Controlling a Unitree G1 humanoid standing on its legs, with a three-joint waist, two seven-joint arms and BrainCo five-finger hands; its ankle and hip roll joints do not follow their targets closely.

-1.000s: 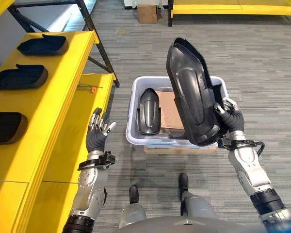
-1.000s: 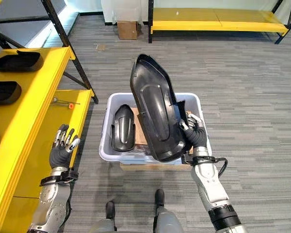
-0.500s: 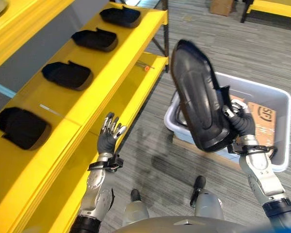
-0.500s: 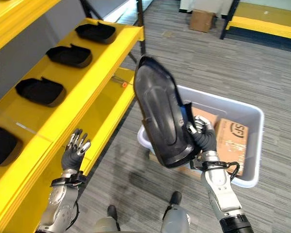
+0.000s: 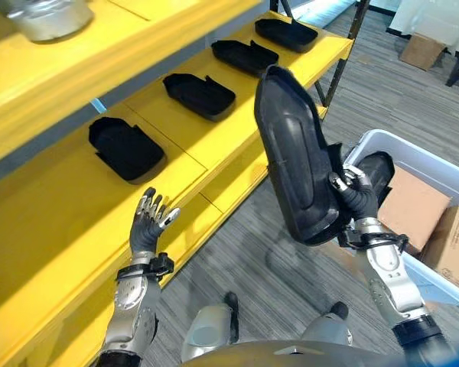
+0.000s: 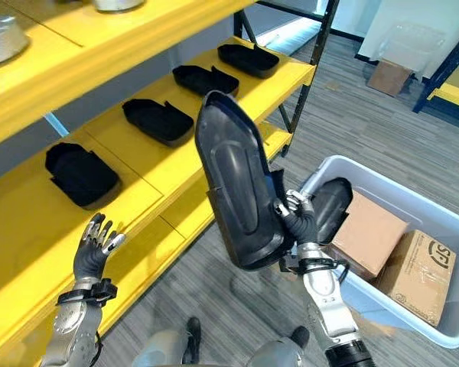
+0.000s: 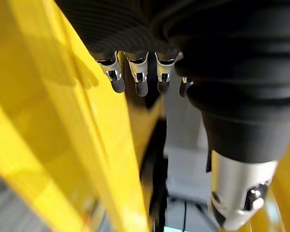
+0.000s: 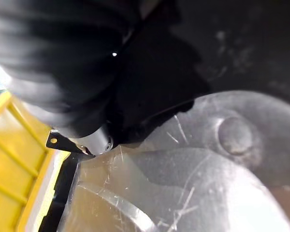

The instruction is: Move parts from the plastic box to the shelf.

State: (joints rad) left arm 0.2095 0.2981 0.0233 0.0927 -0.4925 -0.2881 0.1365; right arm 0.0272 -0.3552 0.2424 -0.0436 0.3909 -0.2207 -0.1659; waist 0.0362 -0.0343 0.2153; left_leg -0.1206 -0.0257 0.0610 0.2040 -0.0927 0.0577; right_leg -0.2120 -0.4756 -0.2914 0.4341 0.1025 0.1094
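Black part [image 5: 297,160], yellow shelf [image 5: 53,206], grey plastic box [image 6: 444,229].

A: What's by the yellow shelf [image 7: 63,145]?
B: The left hand [image 7: 150,29], its fingers [image 7: 139,79] straight and holding nothing, the thumb [image 7: 239,193] apart, all close beside the shelf's edge.

four black parts on the shelf [image 6: 214,149]: [image 6: 80,174], [image 6: 157,120], [image 6: 205,79], [image 6: 247,59]; one held part [image 6: 233,191]; one part in the box [image 6: 436,229] [image 6: 330,208]; two cartons [image 6: 371,233], [image 6: 424,264].
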